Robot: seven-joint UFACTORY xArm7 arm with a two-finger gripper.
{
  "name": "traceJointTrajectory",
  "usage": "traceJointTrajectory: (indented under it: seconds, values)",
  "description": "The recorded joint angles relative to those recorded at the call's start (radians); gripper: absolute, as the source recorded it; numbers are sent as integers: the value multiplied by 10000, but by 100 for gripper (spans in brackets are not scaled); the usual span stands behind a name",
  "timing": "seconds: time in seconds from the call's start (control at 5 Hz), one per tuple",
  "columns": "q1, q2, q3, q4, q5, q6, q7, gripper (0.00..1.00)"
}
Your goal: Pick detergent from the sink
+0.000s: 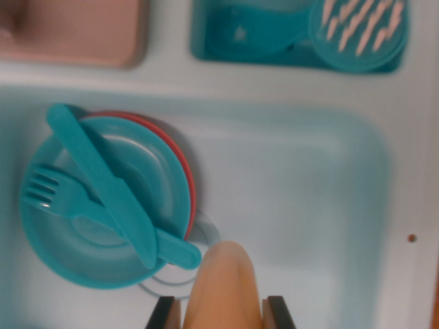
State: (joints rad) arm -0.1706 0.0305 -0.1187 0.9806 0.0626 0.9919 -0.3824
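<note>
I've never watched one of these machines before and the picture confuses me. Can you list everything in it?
Sink: one, pale blue-white, fills most of the view.
Plates: teal one stacked on a red one, sink's left.
Knife: one, teal, lying across the plates.
Fork: one, teal, under the knife.
Scrub brush: one, teal, pale-bristled, in the upper-right tray.
Pink tap base: one, upper left.
Detergent bottle: one, orange, bottom centre.
Hand: one; dark fingers either side of the bottle.

A blue plate (pixel 75 253) sat on a red plate (pixel 184 171). A blue knife (pixel 103 181) and fork (pixel 82 209) lay across it. A round blue scrub brush was up top.
</note>
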Motion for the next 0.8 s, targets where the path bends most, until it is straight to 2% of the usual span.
traceJointTrajectory:
  seconds: [0.2, 0.4, 0.6, 0.8]
  values:
    - [2, -117, 0, 324, -26, 439, 33, 100]
    - [2, -117, 0, 324, -26, 439, 33, 100]
    - [5, -238, -1, 662, -54, 896, 68, 100]
    - [5, -238, -1, 662, -54, 896, 68, 100]
